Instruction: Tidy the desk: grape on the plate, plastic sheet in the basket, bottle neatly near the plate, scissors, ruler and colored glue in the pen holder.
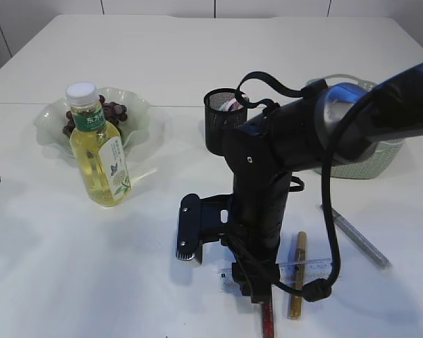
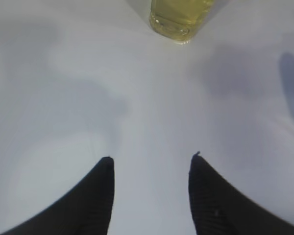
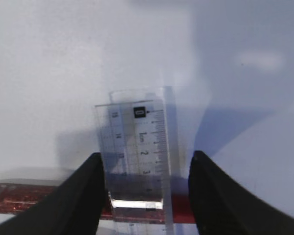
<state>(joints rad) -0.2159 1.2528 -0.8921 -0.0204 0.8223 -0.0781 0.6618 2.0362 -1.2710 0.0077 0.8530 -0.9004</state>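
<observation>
Readable markings appeared on two objects. The clear plastic ruler (image 3: 139,147) carried a white "0" in a small black square at its end, with graduations numbered 1, 2 and 3 along one edge and "14" on the opposite scale. The clear bottle of yellow liquid (image 1: 99,148) bore a green and white label with printed characters too small to read.

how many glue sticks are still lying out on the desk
3, possibly more hidden by the arm: a gold glue stick right of the right gripper, a silver glue stick further right, and a red glue stick under the ruler.
</observation>
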